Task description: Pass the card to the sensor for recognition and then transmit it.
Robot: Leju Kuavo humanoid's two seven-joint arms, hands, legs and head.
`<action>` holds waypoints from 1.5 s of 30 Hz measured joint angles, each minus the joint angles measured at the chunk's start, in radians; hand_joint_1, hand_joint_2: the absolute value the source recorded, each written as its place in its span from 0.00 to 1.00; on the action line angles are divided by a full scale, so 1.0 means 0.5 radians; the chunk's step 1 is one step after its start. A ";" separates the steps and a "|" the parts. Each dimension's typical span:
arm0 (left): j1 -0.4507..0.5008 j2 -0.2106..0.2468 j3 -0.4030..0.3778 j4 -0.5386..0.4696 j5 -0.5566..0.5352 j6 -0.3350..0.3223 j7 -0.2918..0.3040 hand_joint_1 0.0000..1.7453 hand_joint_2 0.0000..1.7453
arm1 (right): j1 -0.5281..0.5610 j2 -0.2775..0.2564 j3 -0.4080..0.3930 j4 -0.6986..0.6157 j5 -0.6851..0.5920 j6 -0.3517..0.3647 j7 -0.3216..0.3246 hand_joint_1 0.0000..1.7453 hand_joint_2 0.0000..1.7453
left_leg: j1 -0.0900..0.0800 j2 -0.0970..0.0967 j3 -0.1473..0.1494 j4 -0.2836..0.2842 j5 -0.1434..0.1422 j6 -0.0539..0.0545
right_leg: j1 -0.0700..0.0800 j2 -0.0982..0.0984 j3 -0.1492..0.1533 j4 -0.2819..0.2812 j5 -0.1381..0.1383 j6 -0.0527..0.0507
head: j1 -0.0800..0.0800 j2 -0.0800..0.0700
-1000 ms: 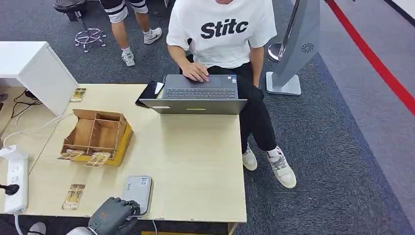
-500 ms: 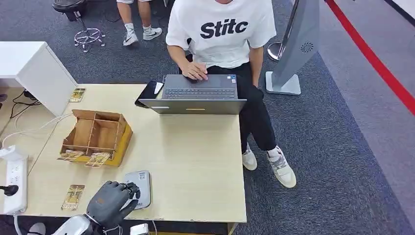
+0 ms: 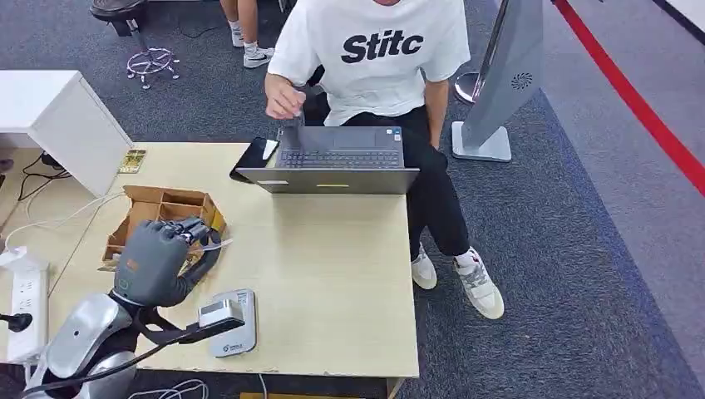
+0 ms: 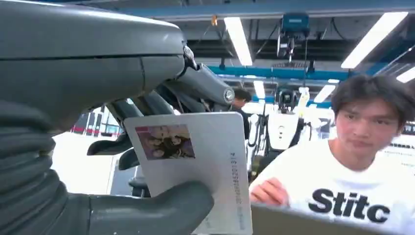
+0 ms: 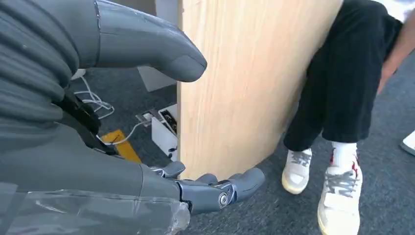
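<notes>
One card (image 4: 195, 166) pinched in left robot hand (image 3: 154, 262); right robot hand (image 5: 161, 122) empty

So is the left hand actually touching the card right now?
Touching. The left wrist view shows the left hand pinching the card, with its thumb pressed across the lower face and fingers behind it.

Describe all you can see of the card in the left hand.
The card is a thin, stiff white rectangle that looks like plastic. One face has a small colour picture near a corner and a line of small print along one edge. The left hand holds it, thumb on the printed face and fingers behind. It is raised above the table, tilted, touching nothing else.
</notes>
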 joint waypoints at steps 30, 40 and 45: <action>-0.273 0.060 0.159 0.158 -0.155 -0.008 0.076 0.00 1.00 | 0.012 0.000 0.000 0.009 -0.001 0.048 0.026 0.00 1.00 | 0.000 0.001 -0.001 0.000 0.001 -0.002 | 0.000 0.003 -0.002 0.001 0.000 -0.001 | -0.002 0.000; -0.244 0.100 0.157 0.160 -0.132 0.042 0.002 0.00 1.00 | 0.017 0.000 0.000 0.007 -0.005 0.059 0.014 0.00 1.00 | 0.000 0.001 -0.001 0.000 0.001 -0.002 | 0.000 0.003 -0.001 0.001 0.000 -0.001 | -0.002 0.000; -0.124 0.166 0.138 0.160 -0.194 0.144 -0.061 0.00 1.00 | 0.025 0.000 0.000 -0.003 -0.024 0.056 -0.002 0.00 1.00 | 0.000 0.006 0.001 -0.001 0.000 -0.002 | 0.000 0.009 -0.001 0.001 0.000 -0.001 | -0.004 0.000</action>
